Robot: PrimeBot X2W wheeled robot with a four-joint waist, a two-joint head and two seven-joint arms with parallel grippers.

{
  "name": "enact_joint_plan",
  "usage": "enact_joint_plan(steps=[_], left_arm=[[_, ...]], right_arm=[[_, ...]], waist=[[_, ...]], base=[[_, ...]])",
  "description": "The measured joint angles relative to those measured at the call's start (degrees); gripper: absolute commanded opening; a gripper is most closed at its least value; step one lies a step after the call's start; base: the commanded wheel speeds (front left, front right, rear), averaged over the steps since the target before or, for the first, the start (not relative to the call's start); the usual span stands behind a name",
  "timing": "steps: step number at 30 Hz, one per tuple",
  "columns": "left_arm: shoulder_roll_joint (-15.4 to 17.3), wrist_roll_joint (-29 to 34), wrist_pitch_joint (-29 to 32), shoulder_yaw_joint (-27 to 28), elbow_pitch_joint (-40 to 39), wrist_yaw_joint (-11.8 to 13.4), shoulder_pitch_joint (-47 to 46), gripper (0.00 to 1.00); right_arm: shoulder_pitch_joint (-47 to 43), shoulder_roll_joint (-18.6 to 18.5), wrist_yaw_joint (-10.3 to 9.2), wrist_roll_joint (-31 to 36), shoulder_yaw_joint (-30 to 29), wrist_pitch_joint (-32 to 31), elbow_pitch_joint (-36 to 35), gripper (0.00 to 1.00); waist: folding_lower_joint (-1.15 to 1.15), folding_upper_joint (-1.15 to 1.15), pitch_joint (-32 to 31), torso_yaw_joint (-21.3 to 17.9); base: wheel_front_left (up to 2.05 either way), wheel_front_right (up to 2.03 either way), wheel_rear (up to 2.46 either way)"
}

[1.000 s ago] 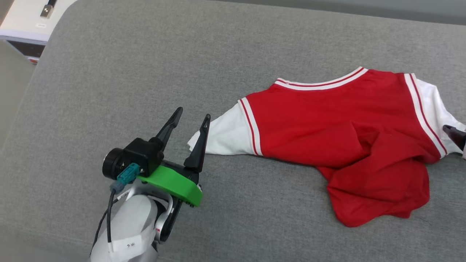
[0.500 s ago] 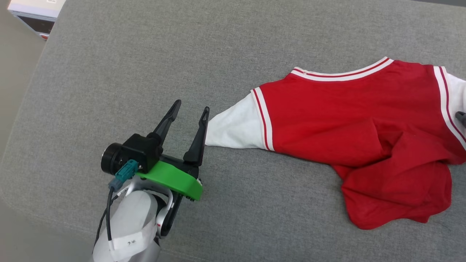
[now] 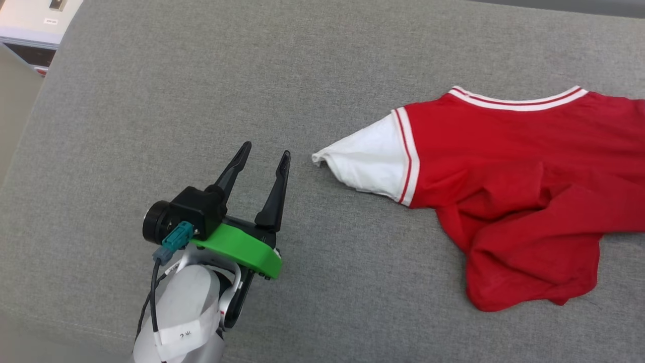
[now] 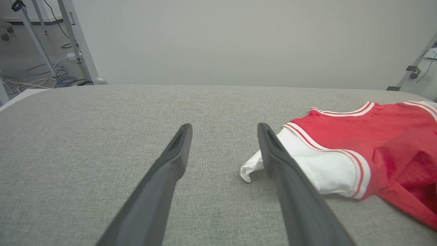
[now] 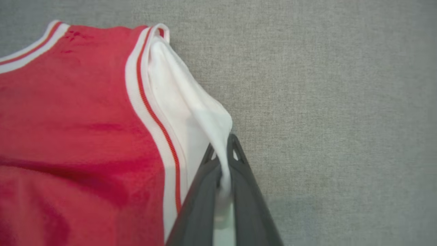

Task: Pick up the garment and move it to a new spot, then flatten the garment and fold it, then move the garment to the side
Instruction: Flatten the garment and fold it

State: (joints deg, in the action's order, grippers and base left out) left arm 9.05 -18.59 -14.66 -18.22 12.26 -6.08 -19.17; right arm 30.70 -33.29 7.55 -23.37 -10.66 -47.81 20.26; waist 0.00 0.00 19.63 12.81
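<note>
On a wide grey woven cushion (image 3: 151, 101) before a plain pale wall (image 4: 239, 41), the shirt (image 3: 504, 166) lies rumpled at the right, red knit with striped trim. My right gripper (image 5: 226, 153) pinches its soft white sleeve (image 5: 184, 102). My left gripper (image 3: 266, 150) hovers nearby, its fingers apart.

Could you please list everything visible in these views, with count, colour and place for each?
garment: one, red with white sleeves and striped trim, crumpled on the cushion's right part.
cushion: one, grey fabric, beneath the garment.
box: one, white, beyond the cushion's far left corner.
frame legs: several, pale metal, on the floor behind the cushion.
cables: a few, pale and dark, on the floor by those legs.
left gripper: one, dark fingers, open, left of one white sleeve, apart from it.
right gripper: one, dark fingers, shut on the other white sleeve.
</note>
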Motion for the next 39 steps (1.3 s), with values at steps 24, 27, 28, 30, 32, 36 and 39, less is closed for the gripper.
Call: enact_joint_plan(steps=[24,27,28,30,32,36,39], left_arm=[[-0.4,1.0,0.0,1.7,2.1,-1.0,1.5,1.00],[-0.4,0.8,0.0,2.2,2.1,-1.0,2.1,1.00],[-0.4,0.7,0.0,2.3,2.1,-1.0,2.2,1.00],[-0.5,0.3,0.0,2.7,2.1,-1.0,2.6,1.00],[-0.5,-0.1,0.0,3.2,2.1,-1.0,2.9,1.00],[-1.0,-0.9,0.0,4.0,1.8,-1.0,3.7,1.00],[-1.6,-1.5,0.0,4.4,1.6,-1.0,4.6,1.00]], right_arm=[[0.7,-0.4,0.00,14.5,3.5,24.5,7.7,1.00],[0.6,0.9,0.00,13.6,5.3,27.9,5.3,1.00],[0.4,1.3,0.00,13.1,5.6,29.0,4.4,1.00],[-0.5,2.4,0.00,11.7,6.0,31.6,2.0,1.00],[-2.1,3.6,0.00,10.1,6.0,33.9,-0.5,1.00],[-7.3,7.2,0.00,7.7,5.5,39.3,-6.1,1.00],[-12.3,10.7,0.00,7.0,4.3,43.4,-10.3,1.00]], waist=[[0.00,0.00,-4.7,-2.1],[0.00,0.00,-6.3,-3.1],[0.00,0.00,-6.7,-3.5],[0.00,0.00,-7.8,-4.4],[0.00,0.00,-8.7,-5.2],[0.00,0.00,-10.5,-6.9],[0.00,0.00,-11.7,-8.0]], base=[[0.00,0.00,0.00],[0.00,0.00,0.00],[0.00,0.00,0.00],[0.00,0.00,0.00],[0.00,0.00,0.00],[0.00,0.00,0.00],[0.00,0.00,0.00]])
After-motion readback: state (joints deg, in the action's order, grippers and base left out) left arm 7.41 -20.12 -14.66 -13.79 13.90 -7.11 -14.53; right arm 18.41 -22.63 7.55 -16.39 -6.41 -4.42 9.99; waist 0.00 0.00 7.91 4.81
